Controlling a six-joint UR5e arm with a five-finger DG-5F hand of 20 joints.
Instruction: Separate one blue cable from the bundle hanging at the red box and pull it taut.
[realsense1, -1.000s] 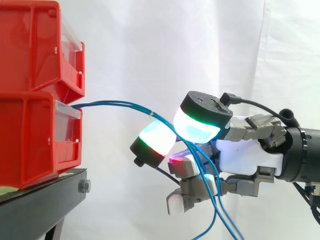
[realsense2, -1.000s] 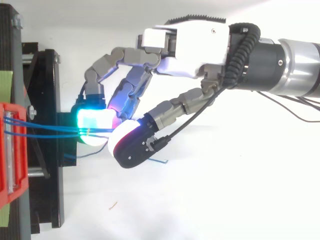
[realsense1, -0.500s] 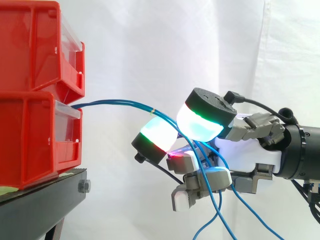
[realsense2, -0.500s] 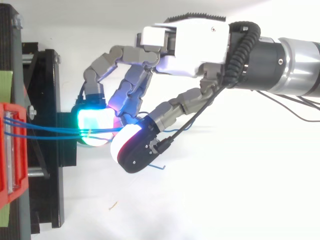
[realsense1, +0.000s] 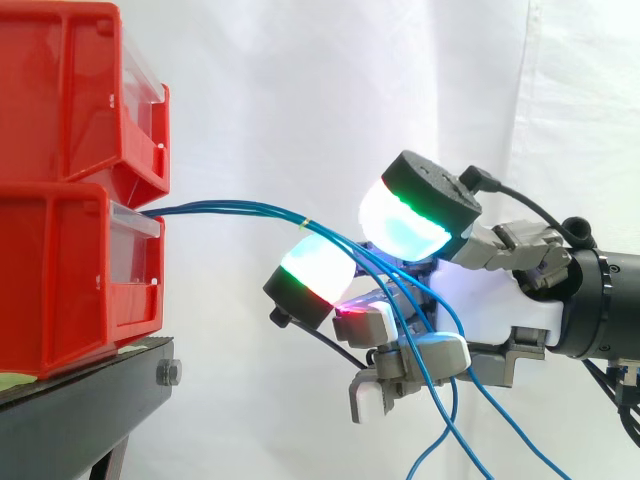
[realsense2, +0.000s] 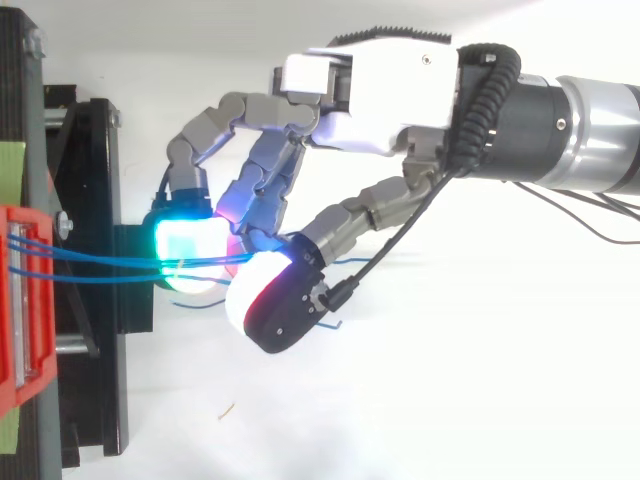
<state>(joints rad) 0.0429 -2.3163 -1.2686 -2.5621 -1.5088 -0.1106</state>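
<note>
Hand (realsense1: 500, 300): fingers curled loosely round cables (realsense1: 230, 208), thumb raised.
Done: bundle spans box (realsense1: 60, 270) to hand.
Left: seemingly none singled out; none taut.

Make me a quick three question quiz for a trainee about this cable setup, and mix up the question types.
1. Multiple choice: past the robot hand, the blue cables run A) up, B) down, C) level.
2. True or false: the robot hand is clear of the cables.
3. Fill in: the red bins sit on a ___ stand.

Key: 1 B. 2 false, they run among its fingers. 3 black.
</note>
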